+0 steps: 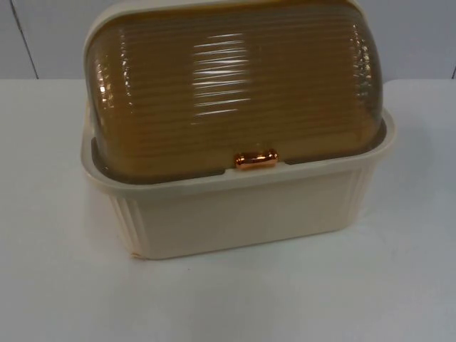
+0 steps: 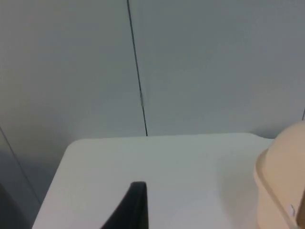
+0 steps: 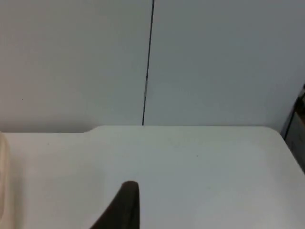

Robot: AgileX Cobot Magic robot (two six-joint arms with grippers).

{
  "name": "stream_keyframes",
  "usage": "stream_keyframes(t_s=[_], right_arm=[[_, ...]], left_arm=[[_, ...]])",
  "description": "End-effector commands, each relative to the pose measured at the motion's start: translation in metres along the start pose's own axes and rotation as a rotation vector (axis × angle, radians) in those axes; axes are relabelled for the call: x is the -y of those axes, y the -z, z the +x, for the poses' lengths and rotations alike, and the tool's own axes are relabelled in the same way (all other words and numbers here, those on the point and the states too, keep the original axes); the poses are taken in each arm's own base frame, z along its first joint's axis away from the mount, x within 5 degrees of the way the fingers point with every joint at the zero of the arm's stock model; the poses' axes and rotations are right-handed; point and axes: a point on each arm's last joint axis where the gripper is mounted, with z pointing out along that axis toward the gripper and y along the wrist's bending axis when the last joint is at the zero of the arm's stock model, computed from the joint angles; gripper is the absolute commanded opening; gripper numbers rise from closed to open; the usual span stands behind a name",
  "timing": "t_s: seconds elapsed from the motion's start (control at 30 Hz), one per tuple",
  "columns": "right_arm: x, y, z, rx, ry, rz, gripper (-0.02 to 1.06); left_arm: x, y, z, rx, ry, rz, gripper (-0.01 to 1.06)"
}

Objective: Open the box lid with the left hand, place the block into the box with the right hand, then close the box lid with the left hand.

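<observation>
- The box (image 1: 235, 214) sits on the white bench (image 1: 399, 285), cream-bodied, with its ribbed amber lid (image 1: 235, 92) rolled down shut and the small copper handle (image 1: 256, 159) at the lid's front edge, resting on the rim.
- My left jaws (image 2: 136, 210) hang over bare bench, with the box's cream side just off to one flank; I see one black fingertip only, so I cannot tell whether they are spread or pressed together.
- My right jaws (image 3: 126, 207) wait over bare bench on the box's other side; again one fingertip, so I cannot tell their state.
- I cannot make out the block.
- As I judge it, nothing is done yet: opening the lid comes first, and that is the left arm's work.
- To do it well, I should bring the left jaws to the copper handle from the front, grip it squarely, then lift along the lid's curve rather than straight up, so the box does not slide or tip.
</observation>
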Motion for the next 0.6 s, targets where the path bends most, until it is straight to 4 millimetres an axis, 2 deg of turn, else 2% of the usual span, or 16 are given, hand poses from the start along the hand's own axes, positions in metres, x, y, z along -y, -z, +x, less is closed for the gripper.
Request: stream_keyframes(t_s=[0.0, 0.3, 0.33, 0.47, 0.57], right_arm=[[-0.002, -0.005, -0.006, 0.011, -0.018, -0.015, 1.04], [-0.006, -0.015, -0.017, 0.009, -0.055, -0.049, 1.04], [-0.006, -0.015, -0.017, 0.009, -0.055, -0.049, 1.04], [-0.006, -0.015, -0.016, -0.002, -0.055, -0.048, 1.04], [-0.006, -0.015, -0.017, 0.007, -0.055, -0.049, 1.04]], left_arm=[[0.001, -0.009, -0.005, 0.010, 0.002, 0.003, 1.02], [0.003, -0.054, 0.001, -0.106, -0.011, 0.012, 1.02], [0.003, -0.054, 0.001, -0.106, -0.011, 0.012, 1.02], [0.006, -0.074, 0.008, -0.183, -0.087, 0.035, 1.02], [0.014, -0.085, 0.006, -0.216, -0.119, 0.074, 1.02]])
